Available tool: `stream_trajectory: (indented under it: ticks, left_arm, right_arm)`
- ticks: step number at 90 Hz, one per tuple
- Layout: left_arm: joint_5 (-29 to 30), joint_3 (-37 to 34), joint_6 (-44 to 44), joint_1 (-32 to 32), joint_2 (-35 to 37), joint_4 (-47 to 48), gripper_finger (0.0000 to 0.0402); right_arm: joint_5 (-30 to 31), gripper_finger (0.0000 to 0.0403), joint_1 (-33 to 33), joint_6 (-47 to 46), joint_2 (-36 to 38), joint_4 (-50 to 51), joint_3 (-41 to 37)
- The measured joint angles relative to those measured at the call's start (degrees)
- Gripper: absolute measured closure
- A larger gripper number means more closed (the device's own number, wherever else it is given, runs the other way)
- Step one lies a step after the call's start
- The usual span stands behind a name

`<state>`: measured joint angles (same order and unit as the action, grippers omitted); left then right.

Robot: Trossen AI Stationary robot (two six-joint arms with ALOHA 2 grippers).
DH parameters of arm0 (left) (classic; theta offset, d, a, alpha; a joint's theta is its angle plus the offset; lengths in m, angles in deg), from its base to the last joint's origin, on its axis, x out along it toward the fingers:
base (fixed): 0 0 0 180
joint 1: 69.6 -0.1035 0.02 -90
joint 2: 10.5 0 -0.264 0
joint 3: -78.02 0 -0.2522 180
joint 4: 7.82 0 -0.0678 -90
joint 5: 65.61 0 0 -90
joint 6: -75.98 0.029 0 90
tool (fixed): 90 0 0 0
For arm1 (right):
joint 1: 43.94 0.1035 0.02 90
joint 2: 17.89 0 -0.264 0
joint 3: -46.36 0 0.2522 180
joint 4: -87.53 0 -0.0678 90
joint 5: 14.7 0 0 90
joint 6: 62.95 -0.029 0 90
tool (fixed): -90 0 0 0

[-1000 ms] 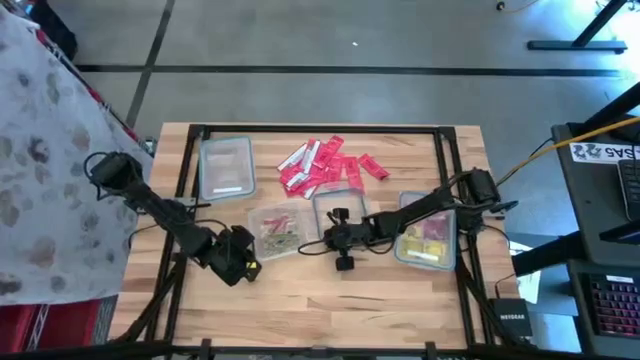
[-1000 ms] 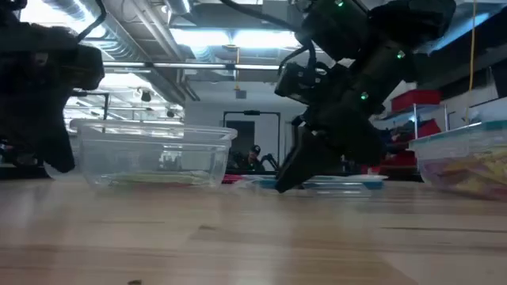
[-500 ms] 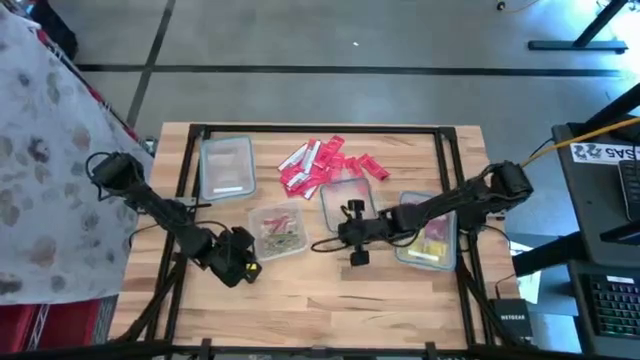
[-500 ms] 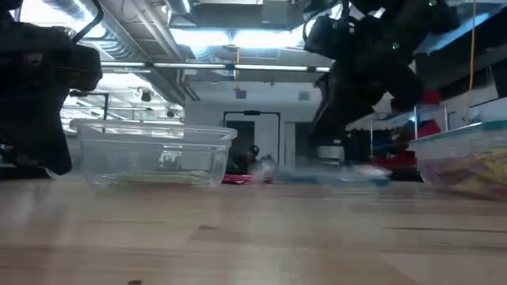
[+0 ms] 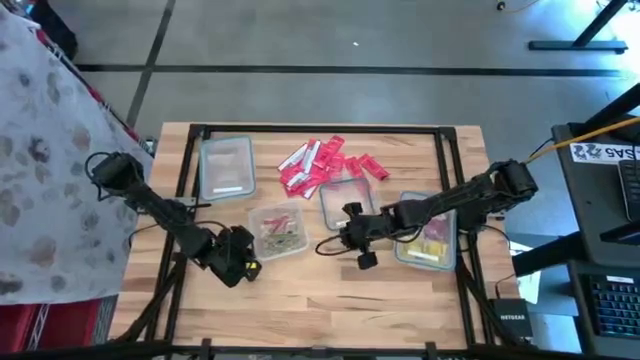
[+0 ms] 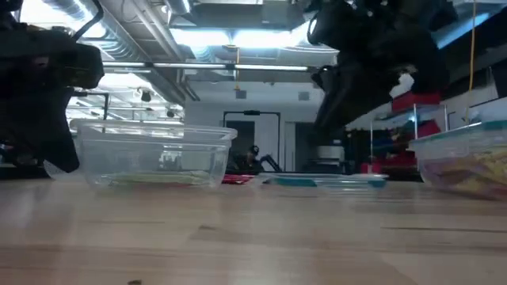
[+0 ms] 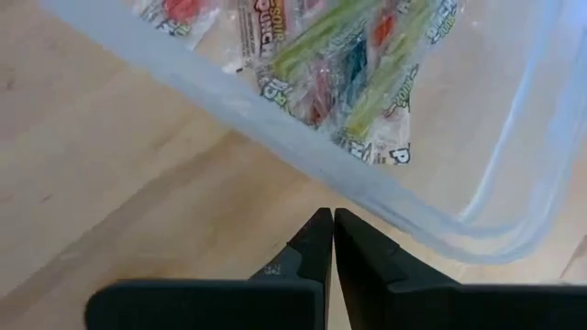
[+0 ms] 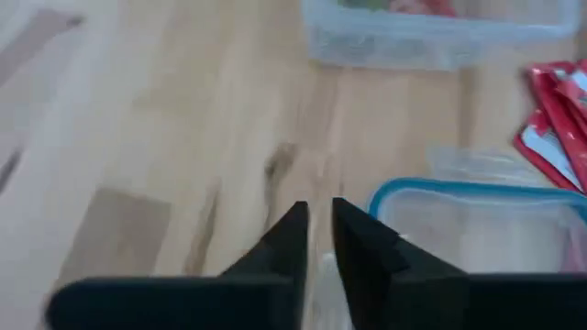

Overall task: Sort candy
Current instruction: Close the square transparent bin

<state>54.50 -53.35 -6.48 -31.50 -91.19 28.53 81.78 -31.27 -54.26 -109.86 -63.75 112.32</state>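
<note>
Loose red candy (image 5: 322, 163) heaped at table's far centre; more inside two clear tubs (image 5: 277, 231). Right gripper (image 5: 349, 226) raised over teal-rimmed lid (image 5: 346, 197), fingers almost together, nothing between. Left gripper (image 5: 238, 243) at middle tub's near-left corner, fingers pressed together, empty.

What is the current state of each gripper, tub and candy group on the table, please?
Left gripper: jaws shut, empty, beside the middle tub.
Right gripper: jaws nearly closed, holding nothing, above the table by the teal-rimmed lid.
Middle tub: open, some wrapped candy inside.
Teal-rimmed lid: lying flat on the table.
Right tub: closed, holds yellow and pink candy.
Back-left tub: open, contents unclear.
Red candy pile: loose on the table, unsorted.
</note>
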Motion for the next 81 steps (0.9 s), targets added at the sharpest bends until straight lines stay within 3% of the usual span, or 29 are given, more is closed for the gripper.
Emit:
stream_trajectory:
  ticks: [19, 34, 51, 61, 74, 81]
  left_arm:
    - [0.4, 0.0, 0.4, -0.5, 0.0, -0.2, 0.0402]
    - [0.7, 0.0, 0.9, -0.7, 0.0, -0.8, 0.0402]
    - [0.7, 0.0, 1.0, -0.7, 0.0, -0.8, 0.0402]
    - [0.7, 0.0, 1.7, -0.7, 0.0, -0.9, 0.0402]
    - [0.8, 0.0, 1.5, -0.7, 0.0, -1.0, 0.0402]
    - [0.8, 0.0, 1.5, -0.7, 0.0, -1.1, 0.0402]
  right_arm:
    - [3.4, 0.0194, -2.5, 0.5, -3.6, -0.3, 0.1]
    - [2.9, 0.0168, -6.7, -2.7, -9.4, -6.7, 0.1]
    - [-0.3, 0.0212, -9.6, -6.2, -15.3, -9.8, 0.4]
    - [-0.4, 0.0269, -9.5, -6.6, -17.7, -11.0, 0.8]
    - [-0.7, 0.0373, -8.7, -6.8, -18.4, -12.9, 0.3]
    - [-1.1, 0.0386, -7.4, -7.3, -18.2, -13.2, 0.3]
